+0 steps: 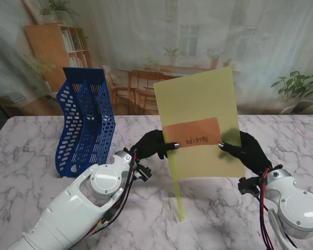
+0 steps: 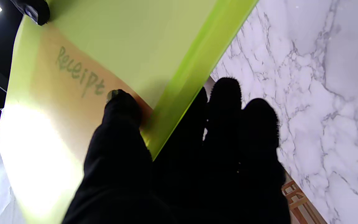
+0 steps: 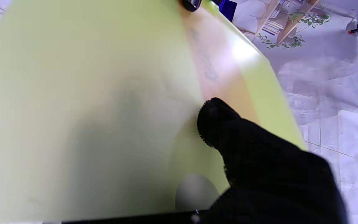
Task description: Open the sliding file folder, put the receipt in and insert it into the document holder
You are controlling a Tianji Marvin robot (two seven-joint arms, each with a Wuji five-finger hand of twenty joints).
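Observation:
A yellow-green file folder (image 1: 201,112) is held upright above the table's middle. An orange receipt (image 1: 192,134) with handwriting shows through its sheet. My left hand (image 1: 152,145) pinches the folder's left edge by the green slide bar (image 1: 176,185), thumb on the receipt (image 2: 70,93). My right hand (image 1: 249,150) grips the folder's right edge, thumb (image 3: 216,119) on the sheet (image 3: 89,102). The slide bar (image 2: 194,65) runs past my left fingers (image 2: 228,102). The blue mesh document holder (image 1: 86,122) stands at the left, apart from both hands.
The marble table (image 1: 31,151) spreads around the holder and under the folder. A printed backdrop of a room hangs behind the table's far edge. The slide bar's lower end hangs close above the table between my arms.

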